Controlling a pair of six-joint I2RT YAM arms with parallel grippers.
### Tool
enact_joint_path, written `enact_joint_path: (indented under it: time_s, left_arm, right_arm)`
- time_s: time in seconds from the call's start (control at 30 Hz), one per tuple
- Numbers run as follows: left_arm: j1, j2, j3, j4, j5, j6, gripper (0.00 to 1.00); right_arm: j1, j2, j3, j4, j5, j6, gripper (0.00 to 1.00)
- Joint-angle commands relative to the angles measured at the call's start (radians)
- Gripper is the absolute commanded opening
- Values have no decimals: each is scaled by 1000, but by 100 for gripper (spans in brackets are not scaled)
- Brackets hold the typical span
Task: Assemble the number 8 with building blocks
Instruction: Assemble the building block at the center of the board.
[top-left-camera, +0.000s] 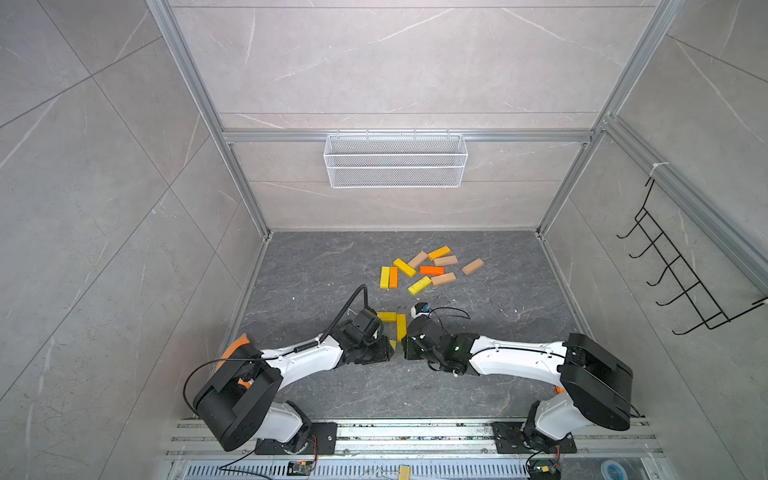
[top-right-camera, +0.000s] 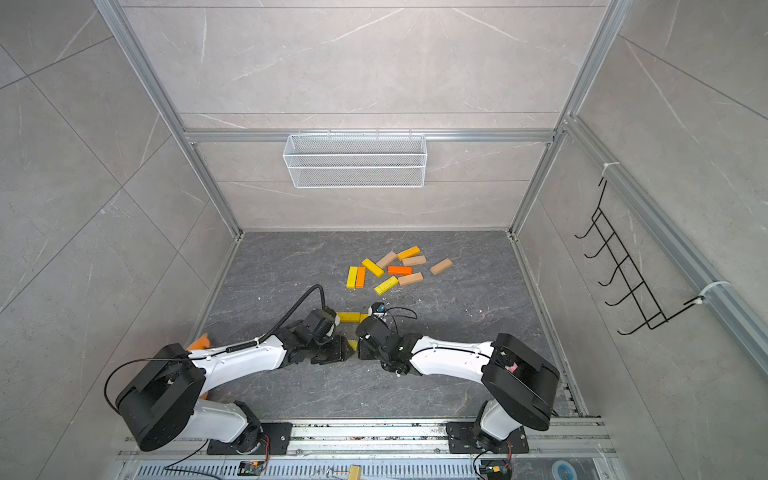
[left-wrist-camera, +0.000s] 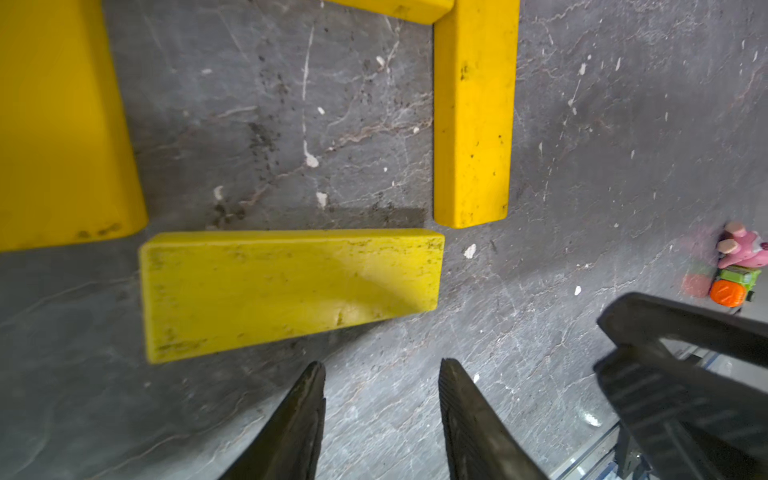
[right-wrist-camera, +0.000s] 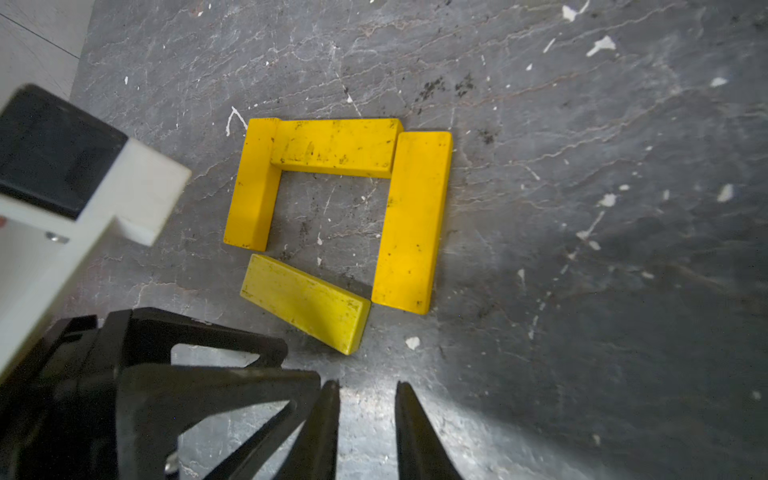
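Note:
Four yellow building blocks lie in a rough square on the dark floor: a left bar, a far bar, a right bar and a skewed near bar. The near bar sits just ahead of my left gripper, which is open and holds nothing. My right gripper is open a little and empty, just short of that bar's corner. In both top views the two grippers meet tip to tip and cover part of the square. Several loose yellow, orange and tan blocks lie farther back.
An orange plush fish lies behind the left arm by the left wall. A small pink, green and orange toy sits near the right arm. A white wire basket hangs on the back wall, and a black hook rack on the right wall.

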Motion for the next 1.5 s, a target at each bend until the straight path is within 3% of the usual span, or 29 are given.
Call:
enact_joint_path:
  time_s: [0.0,0.63,1.07,1.47]
  left_arm:
    - [-3,28,15,70,30,-32,48]
    - [-6,59,21,149,28,-64,48]
    - [-4,-22,15,-3,-28,-30,48]
    - [7,27,47,-22,-67,-14,48]
  right_arm:
    - [-6,-35,-21,-37,38,8,27]
    - [-9,-57,-50,-38,50,11,27]
    - [-10,-60,-52,-34,49,11,27]
    - [-9,-72,-58,-37,50,13,27]
